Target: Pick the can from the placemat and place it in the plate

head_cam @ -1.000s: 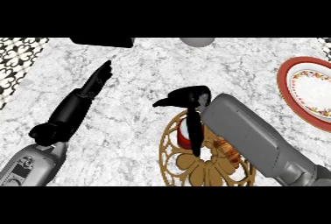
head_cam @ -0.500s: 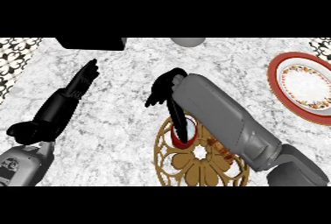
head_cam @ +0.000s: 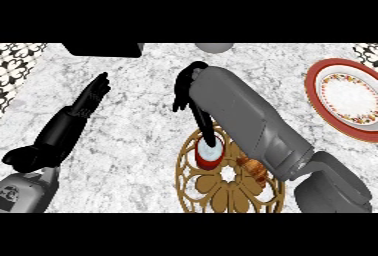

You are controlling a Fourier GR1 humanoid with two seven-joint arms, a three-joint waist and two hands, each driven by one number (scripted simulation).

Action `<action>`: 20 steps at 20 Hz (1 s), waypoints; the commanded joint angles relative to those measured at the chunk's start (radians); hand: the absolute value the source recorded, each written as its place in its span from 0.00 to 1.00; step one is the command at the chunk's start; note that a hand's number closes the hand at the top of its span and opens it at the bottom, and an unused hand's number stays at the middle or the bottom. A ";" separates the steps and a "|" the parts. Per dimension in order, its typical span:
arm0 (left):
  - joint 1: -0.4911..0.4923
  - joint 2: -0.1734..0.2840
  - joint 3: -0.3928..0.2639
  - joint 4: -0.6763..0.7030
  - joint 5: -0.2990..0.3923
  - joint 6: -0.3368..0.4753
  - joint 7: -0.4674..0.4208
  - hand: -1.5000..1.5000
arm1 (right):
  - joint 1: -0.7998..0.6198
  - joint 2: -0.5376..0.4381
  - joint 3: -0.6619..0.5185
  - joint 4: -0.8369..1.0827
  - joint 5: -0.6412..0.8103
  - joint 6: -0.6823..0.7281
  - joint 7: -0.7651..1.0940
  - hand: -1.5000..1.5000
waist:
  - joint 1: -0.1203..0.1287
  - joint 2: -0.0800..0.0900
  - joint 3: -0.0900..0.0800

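The can (head_cam: 209, 153), red with a white top, stands upright on the far edge of the round golden placemat (head_cam: 221, 192). My right hand (head_cam: 190, 86) hovers beyond the can, its fingers loosely bent to the left. One long digit (head_cam: 204, 124) reaches down and touches the can's top; nothing is curled round the can. The grey right forearm hides only the mat's far right edge. The plate (head_cam: 325, 75), white with a red rim, lies at the right edge. My left hand (head_cam: 91, 96) rests open on the counter at the left, fingers straight.
A brown pastry (head_cam: 253, 168) lies on the placemat beside the can. A dark box (head_cam: 103, 49) and a grey round object (head_cam: 214, 47) sit along the counter's far edge. Patterned tiles (head_cam: 15, 67) show at the far left.
My right hand has moved farther from me, off the can, so the can's white top now shows. The left arm has barely shifted.
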 commanded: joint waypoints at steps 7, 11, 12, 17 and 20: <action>0.006 -0.020 0.018 -0.015 -0.011 -0.038 0.014 0.50 | 0.040 0.011 0.020 0.073 0.016 0.072 -0.032 0.00 | 0.010 0.001 0.000; -0.056 -0.031 0.052 0.056 -0.016 -0.050 -0.003 0.50 | 0.003 0.011 0.029 0.088 0.038 0.132 -0.063 0.00 | 0.007 0.006 0.000; -0.061 -0.071 0.010 0.020 -0.037 -0.020 0.037 0.50 | 0.022 0.011 0.048 0.078 0.049 0.114 -0.069 0.00 | 0.012 0.006 0.000; -0.057 -0.083 0.011 -0.003 -0.061 -0.012 0.063 0.50 | 0.055 0.011 0.083 0.060 0.055 0.147 -0.069 0.00 | 0.009 0.001 0.000; -0.017 -0.051 0.044 -0.023 -0.049 -0.029 0.085 0.50 | 0.143 0.011 0.127 -0.001 0.105 0.165 -0.108 0.00 | -0.009 -0.005 0.001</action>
